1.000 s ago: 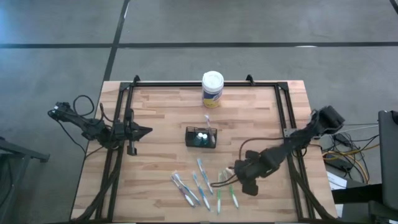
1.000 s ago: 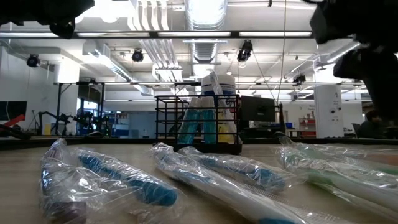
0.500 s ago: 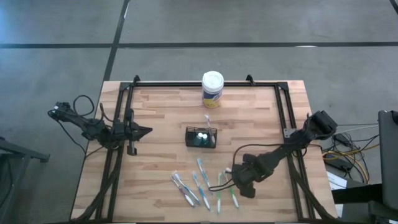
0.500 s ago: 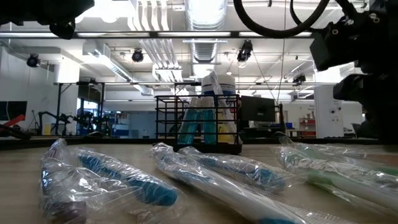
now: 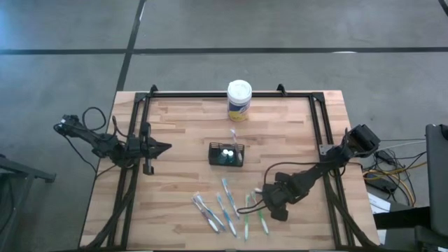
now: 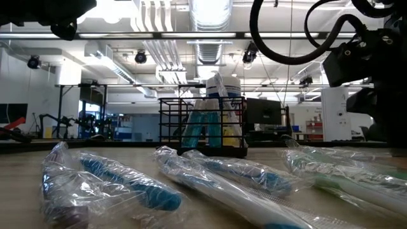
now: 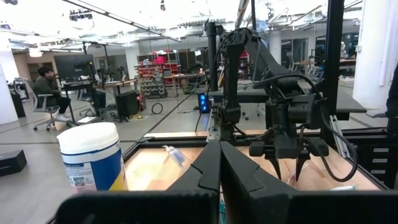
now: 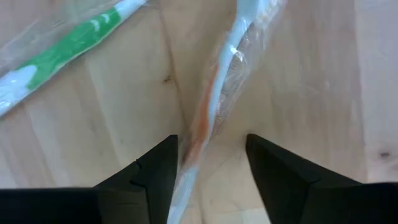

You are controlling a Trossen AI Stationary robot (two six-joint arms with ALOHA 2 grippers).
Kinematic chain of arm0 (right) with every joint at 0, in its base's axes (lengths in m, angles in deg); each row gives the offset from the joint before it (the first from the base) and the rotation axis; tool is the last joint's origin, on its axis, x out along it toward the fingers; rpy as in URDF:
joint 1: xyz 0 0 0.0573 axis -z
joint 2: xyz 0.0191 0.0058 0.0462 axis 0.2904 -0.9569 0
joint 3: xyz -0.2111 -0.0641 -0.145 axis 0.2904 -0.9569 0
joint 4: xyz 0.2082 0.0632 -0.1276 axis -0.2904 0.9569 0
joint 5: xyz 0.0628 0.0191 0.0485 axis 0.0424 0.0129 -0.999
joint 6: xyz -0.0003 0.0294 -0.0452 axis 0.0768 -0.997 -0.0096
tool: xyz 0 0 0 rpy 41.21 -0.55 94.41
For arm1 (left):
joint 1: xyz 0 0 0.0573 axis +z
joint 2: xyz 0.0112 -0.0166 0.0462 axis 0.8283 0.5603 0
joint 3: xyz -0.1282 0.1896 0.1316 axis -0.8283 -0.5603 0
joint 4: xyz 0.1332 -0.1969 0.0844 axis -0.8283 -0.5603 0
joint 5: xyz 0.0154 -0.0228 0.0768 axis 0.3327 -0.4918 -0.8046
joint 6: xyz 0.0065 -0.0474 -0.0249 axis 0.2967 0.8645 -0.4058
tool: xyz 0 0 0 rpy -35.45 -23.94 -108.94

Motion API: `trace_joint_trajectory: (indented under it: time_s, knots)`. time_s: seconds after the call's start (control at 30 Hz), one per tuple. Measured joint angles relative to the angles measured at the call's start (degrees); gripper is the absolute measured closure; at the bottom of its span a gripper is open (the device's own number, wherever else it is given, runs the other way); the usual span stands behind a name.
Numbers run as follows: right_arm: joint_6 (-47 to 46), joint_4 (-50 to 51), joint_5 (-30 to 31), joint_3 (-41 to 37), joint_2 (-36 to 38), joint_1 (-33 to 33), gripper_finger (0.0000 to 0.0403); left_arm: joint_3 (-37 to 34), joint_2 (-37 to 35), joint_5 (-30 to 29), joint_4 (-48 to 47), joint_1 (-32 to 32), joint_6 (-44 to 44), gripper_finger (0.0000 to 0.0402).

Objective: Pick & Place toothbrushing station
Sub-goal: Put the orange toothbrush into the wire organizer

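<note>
The black wire-mesh caddy (image 5: 227,155) stands upright near the middle of the wooden table (image 5: 182,126) and serves as the reference point. Two white-capped tubes (image 5: 227,152) sit inside it. In the low view the caddy (image 6: 202,126) shows blue-bodied contents standing within its bars.

Behind the caddy, near the table's far edge, stands a white-lidded canister (image 5: 239,100) with a yellow label. One wrapped toothbrush (image 5: 233,134) stands in the caddy, its upper end sticking out over the rim.

On the near side of the caddy lie several toothbrushes in clear wrappers, spread in a loose row. Blue-handled ones (image 5: 217,212) lie toward the left arm's side; green-handled ones (image 5: 262,219) lie toward the right arm's side. In the low view the wrapped blue brushes (image 6: 121,184) fill the foreground in front of the caddy.

The right gripper (image 5: 260,193) is low over the table on the near side of the caddy, at the green end of the toothbrush row. Its wrist view shows the two fingers (image 8: 149,174) standing apart, one on either side of a wrapped white toothbrush with an orange streak (image 8: 214,99). The fingers are not pressed on it. A green-and-white toothbrush (image 8: 59,53) lies just beside.

The left gripper (image 5: 166,147) rests well apart from the caddy at the table's left rail, its fingers (image 7: 208,171) closed together with nothing between them.
</note>
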Motion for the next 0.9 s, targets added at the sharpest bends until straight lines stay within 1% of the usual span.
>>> trace_joint_trajectory:
  time_s: [0.1,0.4,0.5,0.6,0.7,0.8,0.9]
  knots:
    - [0.0,0.8,0.6,-0.1,0.0,0.1,0.0248,0.0,0.0,0.0,0.0,0.0,0.0,0.0396]
    - [1.2,3.0,0.5,-0.2,0.4,1.0,0.0378,0.0,0.0,0.0,0.0,0.0,0.0,0.0396]
    - [1.0,5.3,1.1,-0.2,1.8,1.1,0.0384,0.0,0.0,0.0,0.0,0.0,0.0,0.0396]
    - [1.1,7.9,2.0,0.2,5.6,1.1,0.0385,0.0,0.0,0.0,0.0,0.0,0.0,0.0396]
    - [1.5,9.9,5.5,0.6,11.1,1.0,0.0387,0.0,0.0,0.0,0.0,0.0,0.0,0.0396]
    - [4.5,8.9,8.8,0.6,17.9,1.0,0.0388,0.0,0.0,0.0,0.1,0.0,0.0,0.0396]
    - [8.6,8.6,14.3,0.5,25.9,1.0,0.0388,0.0,0.0,0.0,0.2,0.0,-0.2,0.0396]
